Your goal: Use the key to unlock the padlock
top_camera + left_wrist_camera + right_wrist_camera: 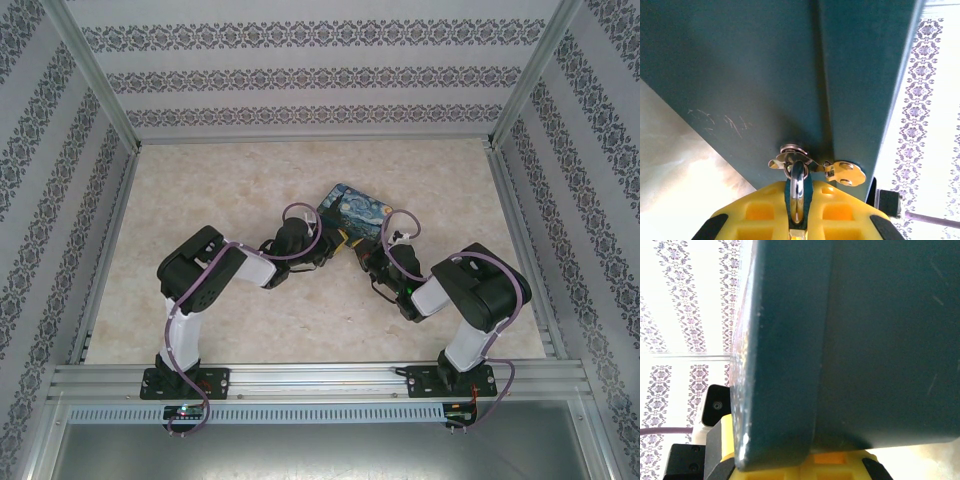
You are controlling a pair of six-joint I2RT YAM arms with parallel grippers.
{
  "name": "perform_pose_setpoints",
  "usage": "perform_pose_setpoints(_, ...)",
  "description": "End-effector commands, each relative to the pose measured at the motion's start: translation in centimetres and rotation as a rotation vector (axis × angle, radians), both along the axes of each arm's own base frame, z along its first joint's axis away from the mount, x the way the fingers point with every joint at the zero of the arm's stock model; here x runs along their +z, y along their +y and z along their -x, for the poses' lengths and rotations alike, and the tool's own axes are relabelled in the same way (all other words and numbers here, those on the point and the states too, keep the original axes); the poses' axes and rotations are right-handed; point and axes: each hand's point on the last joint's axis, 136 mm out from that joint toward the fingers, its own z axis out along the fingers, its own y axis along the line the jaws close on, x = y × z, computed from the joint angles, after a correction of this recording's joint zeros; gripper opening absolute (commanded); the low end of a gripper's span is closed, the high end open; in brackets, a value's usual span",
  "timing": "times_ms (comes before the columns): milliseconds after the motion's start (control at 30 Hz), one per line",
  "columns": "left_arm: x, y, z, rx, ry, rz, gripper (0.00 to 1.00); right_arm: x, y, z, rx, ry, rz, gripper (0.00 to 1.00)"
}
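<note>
Marbled table point(200, 200), seen from above, with a dark teal box point(352, 212) with a painted lid lying near its middle. Both arms reach in to the box's near side, one from each flank. Right gripper point(807, 471): yellow fingers pressed close under the box's lower edge, jaws closed together; whether anything sits between them cannot be told. Left gripper point(797, 220): yellow fingers just below the box's front wall, clamped on the padlock point(797, 192). The padlock's steel shackle rises from between these fingers and passes through the staple of the metal hasp point(805, 162) mounted on the box's front wall.
</note>
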Motion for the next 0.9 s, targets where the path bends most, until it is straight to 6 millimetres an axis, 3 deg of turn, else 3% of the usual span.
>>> perform_pose_setpoints(0,0.2,-3.7,4.9,-0.215,-0.001,-0.046,0.0,9.0,3.0,-1.1,0.07,-0.239,-0.187,0.0)
perform_pose_setpoints(300,-0.1,-3.9,4.8,-0.22,-0.006,-0.062,0.0,9.3,3.6,-1.0,0.026,-0.214,-0.233,0.0)
perform_pose_setpoints(433,-0.5,-3.7,4.9,-0.22,-0.004,-0.078,0.0,9.3,2.9,-1.0,-0.001,-0.22,-0.226,0.0)
perform_pose_setpoints(867,-1.9,-2.4,4.9,-0.219,-0.054,-0.23,0.0,8.6,3.0,-0.7,0.003,-0.209,-0.206,0.0)
